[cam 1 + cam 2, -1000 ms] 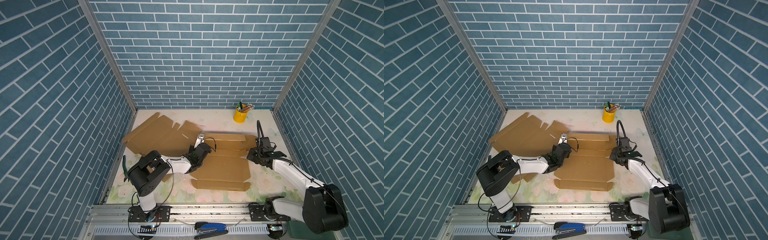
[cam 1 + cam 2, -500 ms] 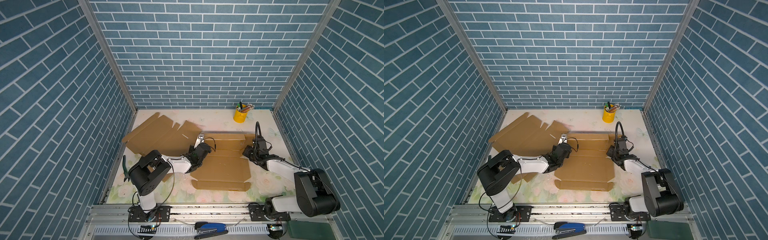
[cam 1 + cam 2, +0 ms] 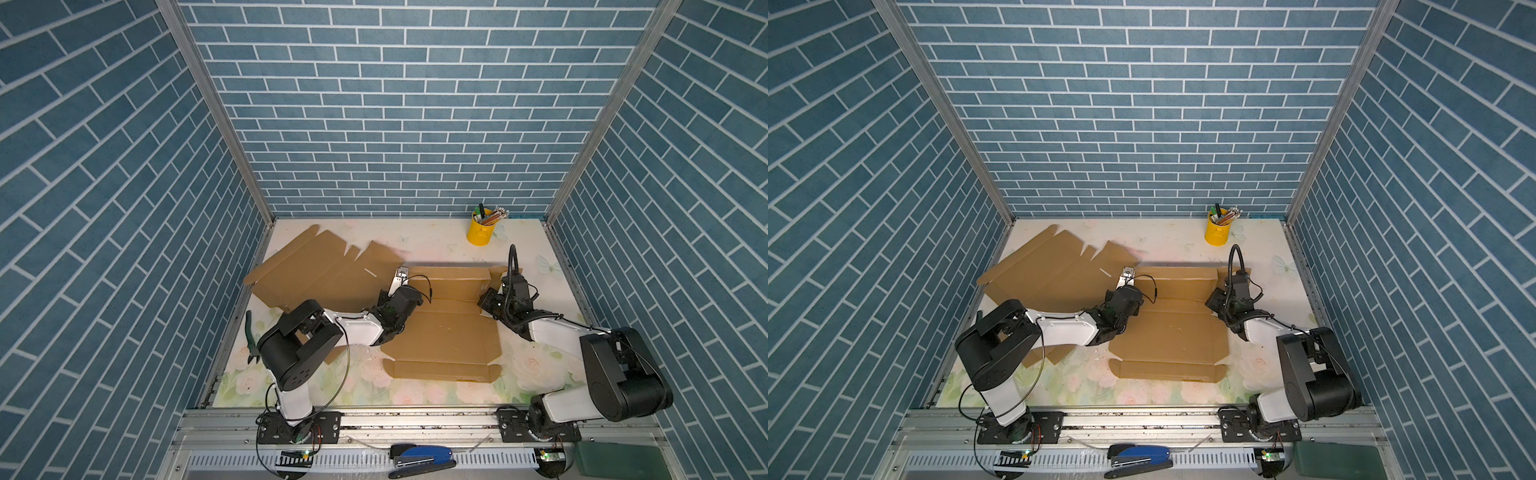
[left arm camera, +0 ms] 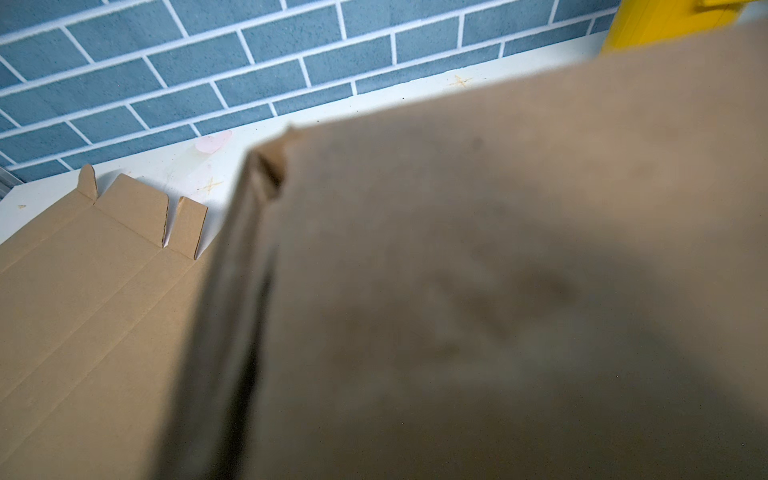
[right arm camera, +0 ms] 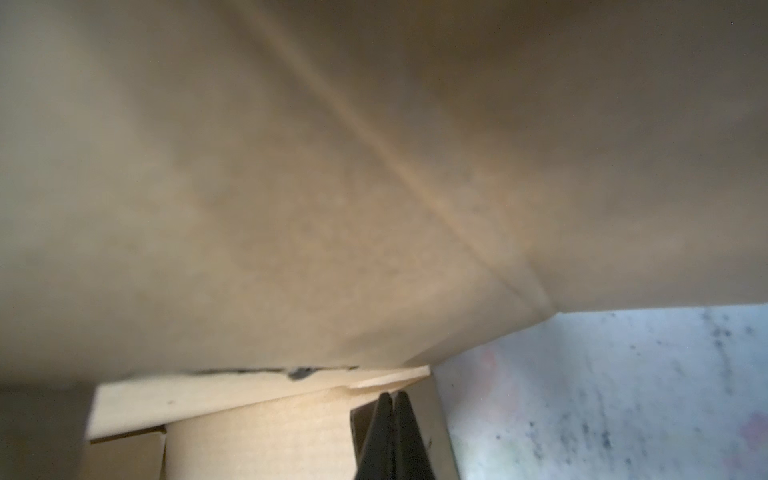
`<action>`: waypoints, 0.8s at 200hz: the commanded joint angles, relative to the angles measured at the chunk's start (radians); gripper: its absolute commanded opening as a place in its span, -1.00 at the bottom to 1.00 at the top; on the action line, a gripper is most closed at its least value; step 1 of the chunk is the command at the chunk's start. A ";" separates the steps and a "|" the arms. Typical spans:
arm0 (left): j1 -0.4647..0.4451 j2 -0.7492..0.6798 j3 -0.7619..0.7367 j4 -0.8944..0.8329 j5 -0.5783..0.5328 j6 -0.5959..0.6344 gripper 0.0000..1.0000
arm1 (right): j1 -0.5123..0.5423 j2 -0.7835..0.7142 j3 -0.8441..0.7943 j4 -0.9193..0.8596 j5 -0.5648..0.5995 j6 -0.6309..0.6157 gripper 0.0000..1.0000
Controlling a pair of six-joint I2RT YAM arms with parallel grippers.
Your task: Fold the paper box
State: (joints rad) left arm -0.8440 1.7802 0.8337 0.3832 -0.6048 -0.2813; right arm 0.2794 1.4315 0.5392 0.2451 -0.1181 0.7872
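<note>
The paper box (image 3: 449, 336) (image 3: 1175, 332) is a brown cardboard blank lying mid-table, its far panel tilted up. My left gripper (image 3: 401, 275) (image 3: 1126, 275) reaches to the box's far left corner. In the left wrist view the cardboard (image 4: 498, 270) fills most of the frame and hides the jaws, so whether they pinch it cannot be seen. My right gripper (image 3: 484, 301) (image 3: 1212, 301) sits at the box's right edge beside the raised side flap. In the right wrist view its black fingertips (image 5: 384, 419) are pressed together with nothing between them, just under a cardboard edge (image 5: 257, 395).
A second flat cardboard sheet (image 3: 316, 274) lies at the back left. A yellow cup of pens (image 3: 478, 233) stands at the back right. Green pliers (image 3: 250, 337) lie by the left wall. A blue stapler (image 3: 419, 456) rests on the front rail.
My right gripper has moved left to the box's right edge, and that arm's elbow has folded back toward its base. The left arm and the box have stayed put.
</note>
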 commanded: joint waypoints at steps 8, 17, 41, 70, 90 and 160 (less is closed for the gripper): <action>0.005 0.022 -0.011 -0.078 0.006 0.043 -1.00 | -0.038 -0.100 0.030 -0.173 -0.084 -0.105 -1.00; 0.009 0.019 -0.016 -0.078 0.006 0.042 -1.00 | -0.071 -0.140 0.046 -0.264 -0.106 -0.153 -0.99; 0.021 0.012 -0.025 -0.075 0.006 0.042 -1.00 | -0.171 -0.262 0.082 -0.466 -0.137 -0.274 -0.79; 0.032 0.012 -0.028 -0.069 0.023 0.049 -1.00 | -0.262 -0.360 0.157 -0.626 -0.165 -0.380 -0.52; 0.044 0.014 -0.024 -0.078 0.049 0.059 -1.00 | -0.320 -0.374 0.210 -0.674 -0.143 -0.425 -0.40; 0.055 0.022 0.002 -0.110 0.083 0.080 -1.00 | -0.361 -0.416 0.042 -0.298 -0.167 -0.653 -0.01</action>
State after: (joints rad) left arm -0.8009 1.7786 0.8398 0.3866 -0.5339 -0.2501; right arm -0.0814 1.0355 0.6472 -0.2039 -0.2844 0.2718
